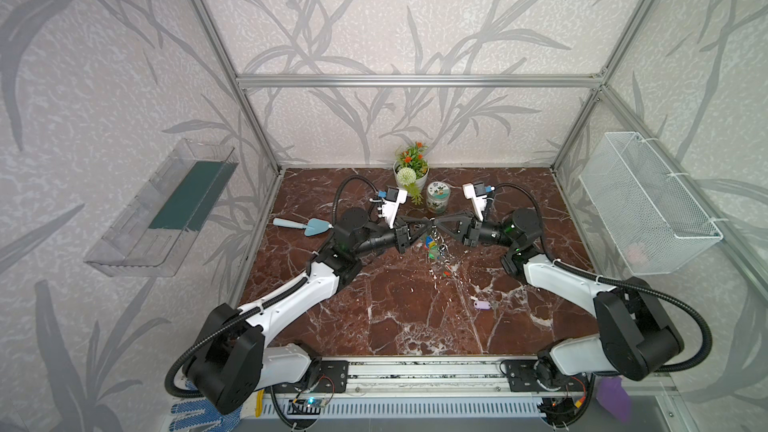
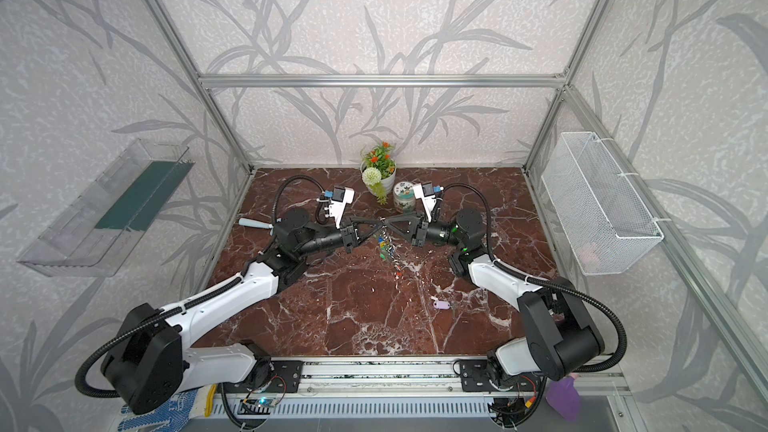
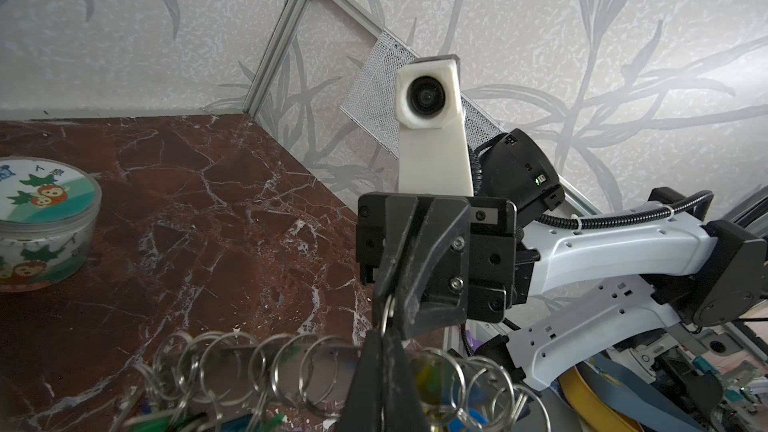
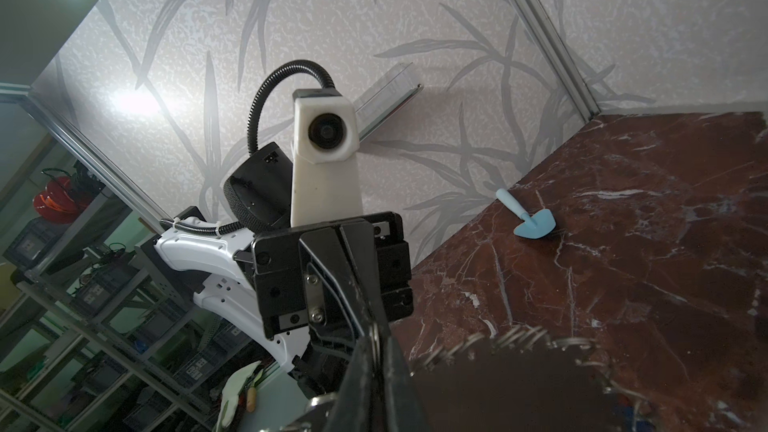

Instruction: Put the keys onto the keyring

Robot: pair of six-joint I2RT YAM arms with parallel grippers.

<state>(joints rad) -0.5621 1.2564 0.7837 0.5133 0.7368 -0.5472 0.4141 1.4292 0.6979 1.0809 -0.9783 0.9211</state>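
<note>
We see a red-brown marble desk [image 1: 374,309] within leaf-papered walls. The flowerpot [image 1: 422,182] holds artificial greenery, with a lidded tin [image 1: 437,197] just beside it. Near the flowerpot's front, the left pincer [image 1: 427,223] clamps the keyring [image 1: 435,245]. The right pincer [image 1: 439,223] is narrow there; whether it grips we cannot tell. The keys [image 1: 481,305] lie well forward of the flowerpot.

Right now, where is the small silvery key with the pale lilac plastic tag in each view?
In a top view: lilac-tagged key on the table, right of centre, below-right of the large silvery tag-strung keyring.
In a top view: same spot.
Left wrist: not in it.
Right wrist: not in it.
Shared landmark: the keyring, in all four.
</note>
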